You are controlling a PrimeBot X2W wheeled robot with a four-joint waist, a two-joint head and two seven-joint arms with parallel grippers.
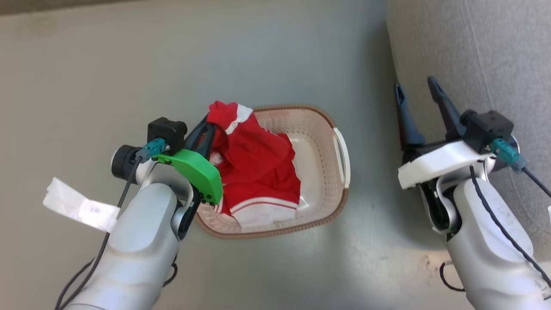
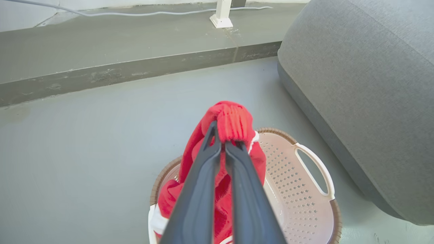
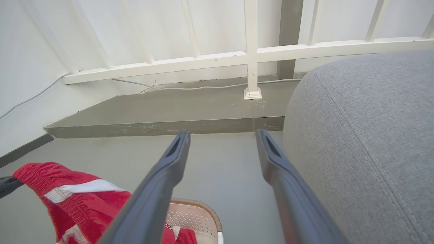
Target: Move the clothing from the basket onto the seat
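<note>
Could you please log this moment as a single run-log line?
left claw: shut on clothing, top raised above basket | right claw: open, empty, near seat | clothing: lower part in basket

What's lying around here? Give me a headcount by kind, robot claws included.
Red soft-fabric clothing bundle with white trim: 1
Cream perforated plastic basket with brown rim: 1
Large grey fabric seat: 1
Dark two-fingered grippers: 2 (left gripper, shut on the clothing; right gripper, open)
Total: 5

The left tool (image 1: 208,125) is pinched closed, while the right tool (image 1: 415,84) hangs wide open.
</note>
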